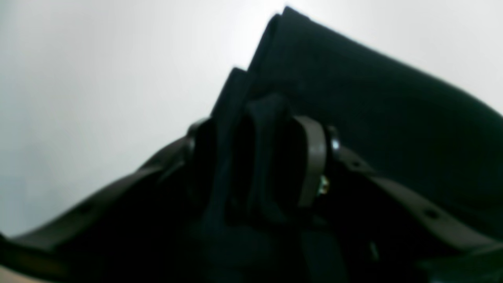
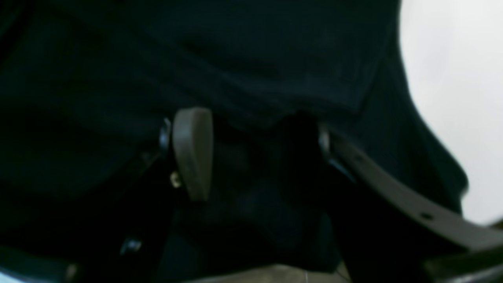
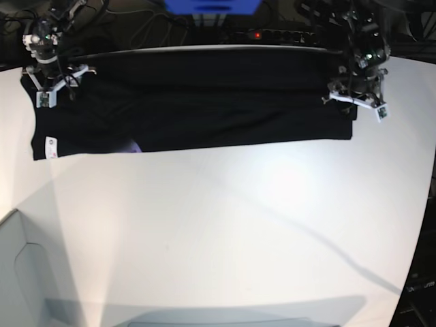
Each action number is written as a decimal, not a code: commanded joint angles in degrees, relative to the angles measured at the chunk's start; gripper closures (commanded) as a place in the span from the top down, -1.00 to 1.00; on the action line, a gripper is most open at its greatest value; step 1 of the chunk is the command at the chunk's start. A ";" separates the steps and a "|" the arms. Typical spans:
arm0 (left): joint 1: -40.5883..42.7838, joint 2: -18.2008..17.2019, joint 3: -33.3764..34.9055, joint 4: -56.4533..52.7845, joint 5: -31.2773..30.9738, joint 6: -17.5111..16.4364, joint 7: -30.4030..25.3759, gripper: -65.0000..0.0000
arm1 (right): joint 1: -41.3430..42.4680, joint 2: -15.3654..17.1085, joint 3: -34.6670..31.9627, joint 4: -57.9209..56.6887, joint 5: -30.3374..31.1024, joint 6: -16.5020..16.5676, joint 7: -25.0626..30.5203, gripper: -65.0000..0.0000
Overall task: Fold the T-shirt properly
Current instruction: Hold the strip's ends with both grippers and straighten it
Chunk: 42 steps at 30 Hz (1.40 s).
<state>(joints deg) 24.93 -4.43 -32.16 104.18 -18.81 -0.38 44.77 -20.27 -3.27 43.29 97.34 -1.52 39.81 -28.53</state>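
Note:
The black T-shirt (image 3: pixel 204 102) lies as a long folded strip across the far part of the white table (image 3: pixel 225 225). Its small white label (image 3: pixel 50 147) shows at the front left corner. At the strip's right end my left gripper (image 3: pixel 357 99) stands over the cloth; in the left wrist view its jaws (image 1: pixel 255 157) are apart with loose folds of T-shirt (image 1: pixel 353 98) between them. My right gripper (image 3: pixel 48 85) is at the left end. In the right wrist view it (image 2: pixel 259 153) is part open, its pad (image 2: pixel 192 153) lying against the T-shirt (image 2: pixel 255 59).
A blue box (image 3: pixel 211 5), cables and a power strip with a red light (image 3: pixel 255 34) sit behind the table's far edge. The table's right edge (image 3: pixel 426 204) drops away. A pale panel (image 3: pixel 20 266) stands at the near left corner.

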 commanded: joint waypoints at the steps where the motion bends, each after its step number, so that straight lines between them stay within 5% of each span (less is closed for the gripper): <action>1: 0.61 -0.45 -0.32 2.50 -0.05 0.16 -1.13 -0.07 | 0.18 1.38 -0.17 -1.03 -0.37 0.19 -0.43 0.03; 9: 5.45 -0.45 -0.32 8.65 0.04 0.16 -1.13 -0.06 | 1.42 2.34 -0.17 -4.37 -0.37 0.19 -0.34 0.03; 27: 9.58 -0.80 -0.50 4.52 0.04 0.07 -1.83 -0.07 | 1.50 2.34 -0.25 -4.37 -0.37 0.19 -0.34 0.03; 36: 14.59 -1.24 -10.34 11.73 -0.14 -0.01 -1.92 -0.07 | 1.50 2.34 -0.25 -4.20 -0.37 0.19 -0.34 0.03; 42: 14.15 -3.71 -12.01 11.64 -8.84 -0.01 -1.21 -0.07 | 1.50 2.34 -0.25 -4.20 -0.37 0.19 -0.34 0.03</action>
<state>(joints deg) 38.48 -7.68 -43.53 115.02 -27.75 -0.56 44.36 -18.59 -1.10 43.05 93.10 -0.16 39.70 -26.30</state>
